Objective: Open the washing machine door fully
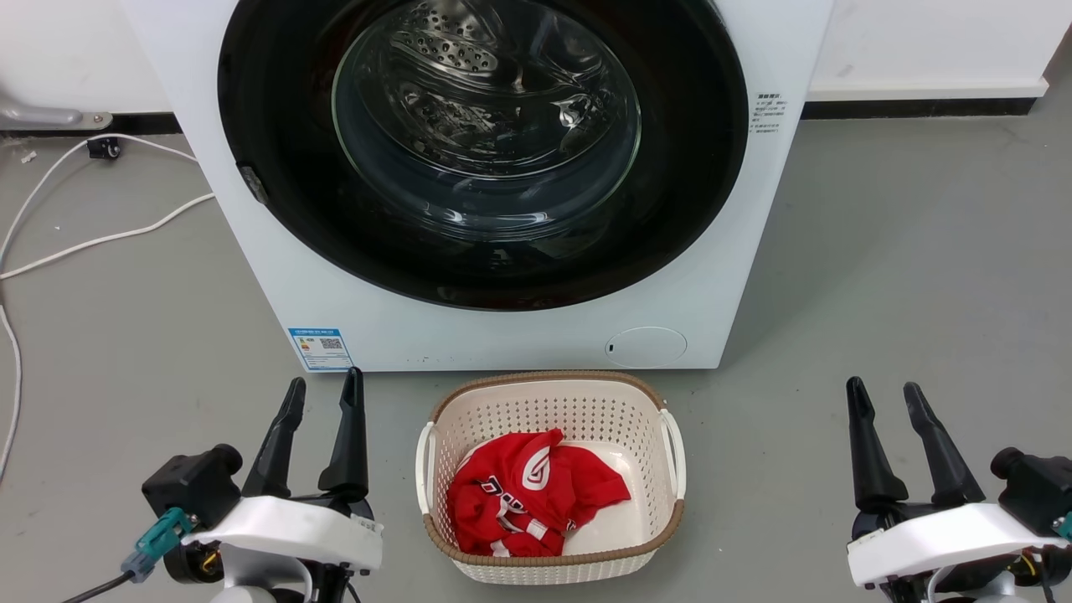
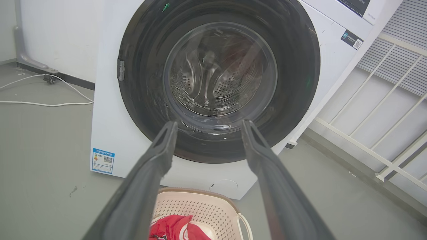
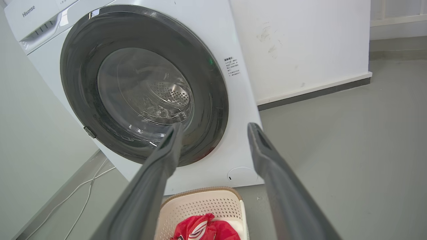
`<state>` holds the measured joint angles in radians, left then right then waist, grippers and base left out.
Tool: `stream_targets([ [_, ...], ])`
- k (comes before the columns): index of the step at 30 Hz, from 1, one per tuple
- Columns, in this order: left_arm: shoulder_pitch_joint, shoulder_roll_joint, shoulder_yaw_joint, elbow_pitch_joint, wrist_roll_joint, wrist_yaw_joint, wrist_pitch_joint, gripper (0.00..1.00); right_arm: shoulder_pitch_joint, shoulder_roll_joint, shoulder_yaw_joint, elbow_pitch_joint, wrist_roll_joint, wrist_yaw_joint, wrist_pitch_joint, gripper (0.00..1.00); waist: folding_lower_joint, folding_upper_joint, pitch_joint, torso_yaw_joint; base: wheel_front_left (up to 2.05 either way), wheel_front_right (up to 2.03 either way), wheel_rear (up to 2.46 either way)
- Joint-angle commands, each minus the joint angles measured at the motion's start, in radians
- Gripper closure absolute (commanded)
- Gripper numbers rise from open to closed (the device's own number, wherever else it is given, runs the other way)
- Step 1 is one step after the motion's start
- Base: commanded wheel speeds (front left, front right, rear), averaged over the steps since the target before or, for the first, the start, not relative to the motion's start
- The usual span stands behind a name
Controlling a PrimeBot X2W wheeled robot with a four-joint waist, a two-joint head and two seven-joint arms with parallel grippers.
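Observation:
The washing machine door [image 1: 276, 126] is a large glossy black disc with a clear glass bowl centre, lying flush against the white machine front, shut. It also faces me in the left wrist view, washing machine door [image 2: 140, 66], and the right wrist view, washing machine door [image 3: 76, 66]. A small grey latch tab [image 1: 253, 184] sits on its left rim. My left gripper [image 1: 322, 394] stands open at the lower left, well short of the machine, holding nothing. At the lower right my right gripper [image 1: 883, 398] is open too, equally far from the door.
A cream laundry basket [image 1: 553, 387] with a red garment [image 1: 532, 494] stands on the floor right before the machine, between my arms. White cables [image 1: 100, 239] trail over the grey floor at the left. A small round white flap [image 1: 646, 346] marks the machine's lower front.

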<state>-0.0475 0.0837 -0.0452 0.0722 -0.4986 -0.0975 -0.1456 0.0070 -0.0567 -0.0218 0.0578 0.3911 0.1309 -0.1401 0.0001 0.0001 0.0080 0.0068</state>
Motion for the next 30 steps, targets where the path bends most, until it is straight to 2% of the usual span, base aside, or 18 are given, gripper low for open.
stream_targets([
  [1,-0.002,0.007,-0.003,-0.013,0.022,0.001,-0.009,0.0,0.003,0.002,0.0,-0.01,-0.023,0.0,-0.006,0.0,-0.0001,-0.0001,0.0,0.0,0.0,0.0,0.0],
  [30,0.042,-0.001,-0.027,-0.052,0.287,0.024,-0.074,0.0,0.024,0.006,0.004,-0.022,-0.265,0.0,-0.053,0.0,-0.0001,-0.0001,-0.001,0.005,0.0,0.0,0.0],
])
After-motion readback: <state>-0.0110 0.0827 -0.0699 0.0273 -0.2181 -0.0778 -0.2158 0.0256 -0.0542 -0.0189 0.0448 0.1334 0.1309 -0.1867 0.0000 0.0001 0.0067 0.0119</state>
